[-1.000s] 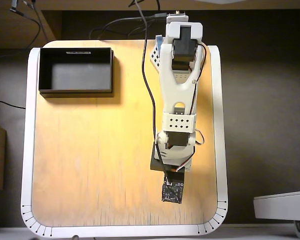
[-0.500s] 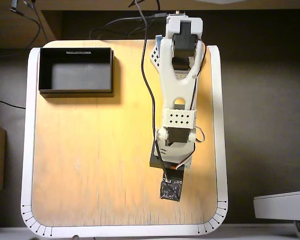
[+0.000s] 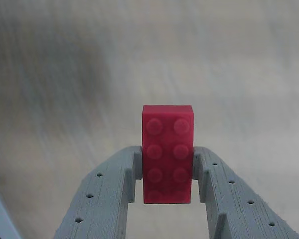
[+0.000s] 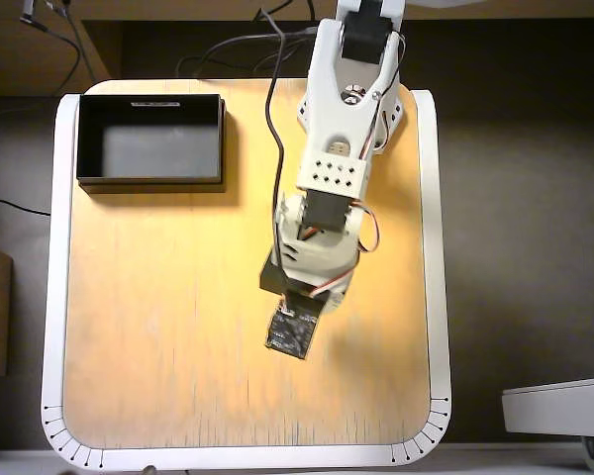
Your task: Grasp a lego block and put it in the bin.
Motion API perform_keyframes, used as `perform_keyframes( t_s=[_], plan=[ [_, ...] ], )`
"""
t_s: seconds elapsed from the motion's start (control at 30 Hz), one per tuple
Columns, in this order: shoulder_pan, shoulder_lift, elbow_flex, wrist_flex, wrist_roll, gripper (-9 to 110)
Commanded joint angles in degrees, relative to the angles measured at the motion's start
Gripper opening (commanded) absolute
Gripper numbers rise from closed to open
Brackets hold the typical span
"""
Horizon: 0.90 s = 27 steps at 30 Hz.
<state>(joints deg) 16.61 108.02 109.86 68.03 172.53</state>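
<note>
Lego block (image 3: 167, 154) between fingers (image 3: 131, 172)

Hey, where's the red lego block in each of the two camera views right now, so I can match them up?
Wrist view: the lego block sits centre, low in the frame, clamped between the gripper fingers.
Overhead view: the block is not visible; the arm and its wrist camera board cover that spot, low and centre on the table.
Shared landmark: the light wooden table, blurred behind the block in the wrist view.
</note>
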Motion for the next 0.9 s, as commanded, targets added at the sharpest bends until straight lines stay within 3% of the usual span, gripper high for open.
perform_keyframes(
  t_s=[0.0, 0.5, 0.87],
  plan=[
    [6.4, 8.4, -10.1, 4.8, 1.2, 0],
    [39.6, 15.2, -14.2, 8.8, 13.6, 0],
    [54.8, 19.3, -14.2, 12.3, 20.2, 0]
  ],
)
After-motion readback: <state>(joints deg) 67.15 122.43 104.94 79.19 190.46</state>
